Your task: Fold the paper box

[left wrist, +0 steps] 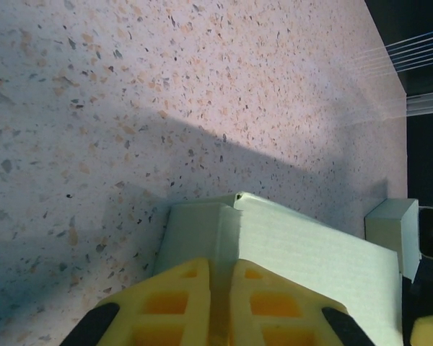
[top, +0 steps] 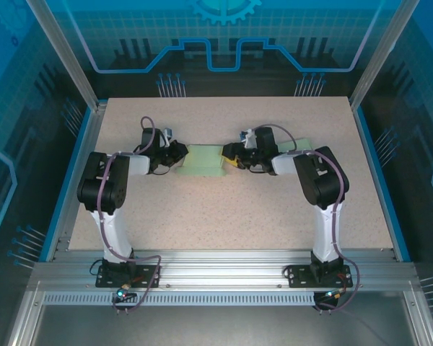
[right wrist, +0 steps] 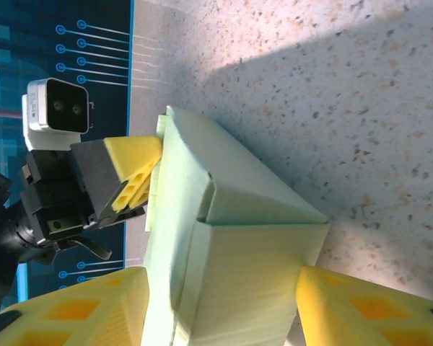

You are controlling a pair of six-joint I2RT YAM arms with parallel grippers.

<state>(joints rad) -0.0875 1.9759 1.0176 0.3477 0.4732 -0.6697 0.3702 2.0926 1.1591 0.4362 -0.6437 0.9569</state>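
**Yellow fingers at both ends of the box: wall-raising step**

Left wrist view: fingers of the left gripper, at the bottom of the frame, are almost together. A thin upright wall of the pale green paper box runs into the slit between them. Reads as a pinch on that wall.

Right wrist view: the right gripper has its fingers wide apart at the bottom corners, with the near end of the box between them. They lie at or just beside the side walls; cannot tell whether they press.

Top view: the box sits centre of the table, slightly above mid-frame, with one gripper at each end.

Judgement: mid-task. Walls are up and a triangular corner tuck shows at the near end, but the flaps look loose, not locked. The next move likely calls for the right jaws to squeeze the side walls inward while the left steadies its end. Too much force could crumple the paper or drag the box off line.
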